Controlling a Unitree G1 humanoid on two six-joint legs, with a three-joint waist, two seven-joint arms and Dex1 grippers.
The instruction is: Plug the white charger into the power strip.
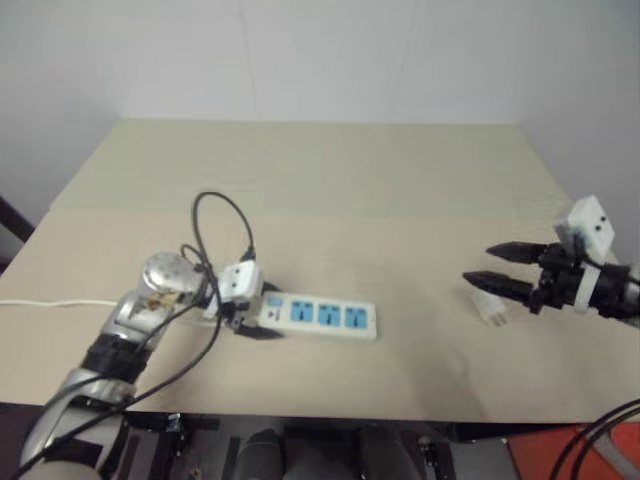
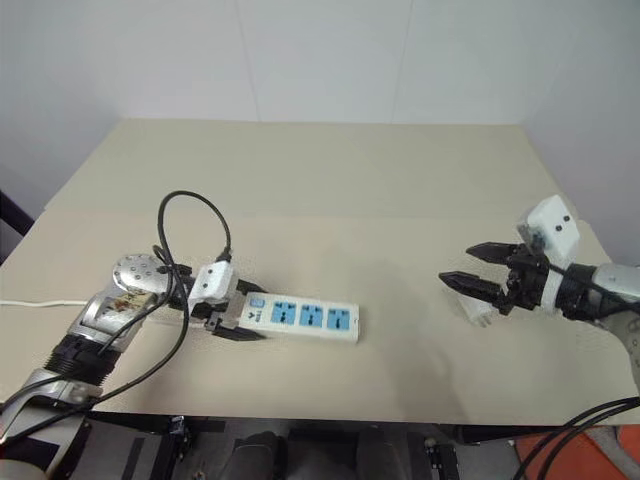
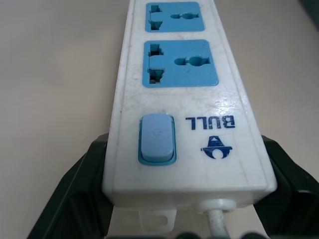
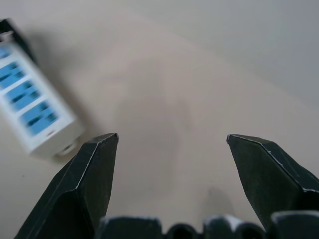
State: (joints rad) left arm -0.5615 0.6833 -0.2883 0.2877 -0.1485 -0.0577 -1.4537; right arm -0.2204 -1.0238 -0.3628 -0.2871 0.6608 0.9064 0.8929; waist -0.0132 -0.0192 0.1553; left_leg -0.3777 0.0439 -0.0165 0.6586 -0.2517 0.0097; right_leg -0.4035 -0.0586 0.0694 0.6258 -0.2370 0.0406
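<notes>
Now L gripper [image 2: 232, 326] clamped on power strip [image 2: 300, 320]

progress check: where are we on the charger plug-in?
Done: left gripper is shut on the switch end of the power strip, pinning it on the table.
In hand: right gripper is open above the white charger, which lies on the table ungripped.
Left: grasp the charger, carry it over, push it into a blue socket.
</notes>
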